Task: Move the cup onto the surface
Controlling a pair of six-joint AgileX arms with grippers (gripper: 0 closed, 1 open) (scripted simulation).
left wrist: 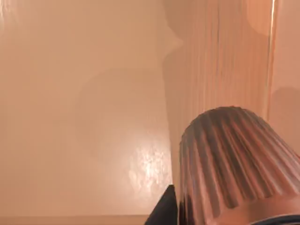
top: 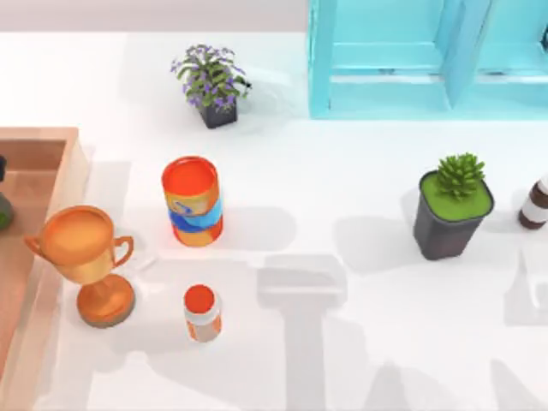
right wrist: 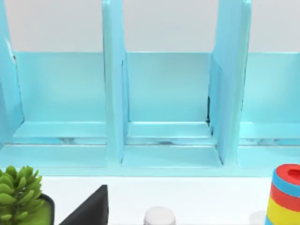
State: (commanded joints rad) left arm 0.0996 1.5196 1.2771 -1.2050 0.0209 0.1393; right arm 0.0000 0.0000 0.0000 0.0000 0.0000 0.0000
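The cup (left wrist: 234,164), reddish-brown with a ribbed wall, looms very close in the left wrist view, over the wooden floor of the brown tray (left wrist: 70,117). A dark part of my left gripper (left wrist: 161,211) shows right beside the cup's wall. In the top view the tray (top: 38,141) lies at the table's left edge, and the white surface (top: 360,342) spreads to its right. A dark part of my right gripper (right wrist: 89,208) shows low in the right wrist view, facing the turquoise cabinet (right wrist: 164,103).
An orange-gold trophy (top: 84,257), an orange can with a blue band (top: 193,201) and a pill bottle (top: 202,312) stand just right of the tray. A flowering plant (top: 212,86), a potted succulent (top: 452,210), a brown bottle (top: 536,204) and the cabinet (top: 428,56) stand farther off.
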